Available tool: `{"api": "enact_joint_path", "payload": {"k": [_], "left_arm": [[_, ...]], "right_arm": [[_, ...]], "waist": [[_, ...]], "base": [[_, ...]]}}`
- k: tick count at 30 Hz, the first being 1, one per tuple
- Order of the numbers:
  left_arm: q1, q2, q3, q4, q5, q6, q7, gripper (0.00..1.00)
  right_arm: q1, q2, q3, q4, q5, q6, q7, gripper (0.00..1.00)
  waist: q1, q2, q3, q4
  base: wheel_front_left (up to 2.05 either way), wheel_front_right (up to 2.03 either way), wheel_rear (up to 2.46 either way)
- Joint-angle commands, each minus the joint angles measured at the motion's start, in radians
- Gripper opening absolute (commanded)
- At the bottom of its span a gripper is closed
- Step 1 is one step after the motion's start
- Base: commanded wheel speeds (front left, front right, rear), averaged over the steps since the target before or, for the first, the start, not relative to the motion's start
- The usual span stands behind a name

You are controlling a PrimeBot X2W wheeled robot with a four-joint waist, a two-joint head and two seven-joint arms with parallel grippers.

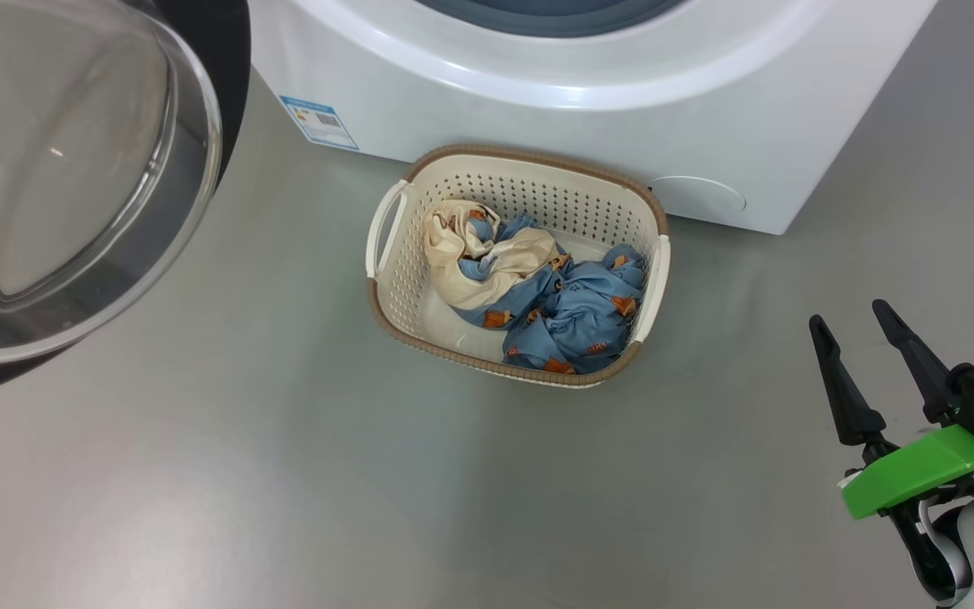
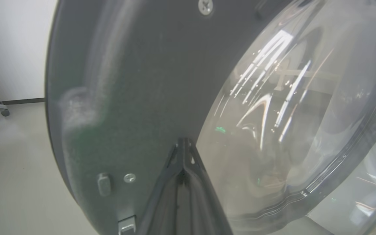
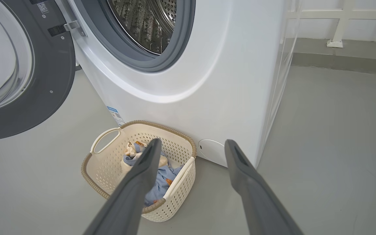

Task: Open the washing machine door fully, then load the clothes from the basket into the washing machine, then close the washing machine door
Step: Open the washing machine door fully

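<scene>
The clothes (image 1: 555, 304) in the basket (image 1: 529, 157) lie ahead-left of the spread right claw (image 1: 849, 318), the nearer one; left claw (image 2: 183, 145) pressed together at the open washing machine door (image 2: 126, 81).

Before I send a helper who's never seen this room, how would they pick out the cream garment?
Find the white washer; a brown-rimmed basket stands right in front of it. Two crumpled garments lie inside: the cream garment is at the end nearer the open door, plain and unprinted, unlike the blue garment with orange-brown prints.
</scene>
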Motion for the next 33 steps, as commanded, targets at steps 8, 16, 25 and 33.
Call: {"api": "enact_joint_path", "payload": {"k": [8,16,25,33], "left_arm": [[0.023,0.065,0.037,-0.028,-0.008,-0.009,-0.005,0.00],[0.160,0.017,-0.044,-0.129,-0.070,-0.011,-0.005,0.00],[0.332,-0.035,-0.151,-0.271,-0.145,-0.011,-0.005,0.85],[0.450,-0.084,-0.216,-0.401,-0.159,-0.011,-0.005,1.00]], "right_arm": [[-0.002,0.020,0.013,-0.016,-0.006,0.002,-0.012,1.00],[0.044,0.048,0.003,-0.018,0.012,0.002,-0.012,1.00],[0.088,0.064,0.002,-0.028,0.016,0.002,-0.012,1.00],[0.125,0.077,-0.015,-0.038,0.013,0.002,-0.012,1.00]], "waist": [[0.0000,-0.0001,-0.048,-0.013],[0.0000,-0.0001,-0.120,-0.026],[0.0000,-0.0001,-0.193,-0.036],[0.0000,-0.0001,-0.247,-0.050]], "base": [[0.00,0.00,0.00],[0.00,0.00,0.00],[0.00,0.00,0.00],[0.00,0.00,0.00]]}}
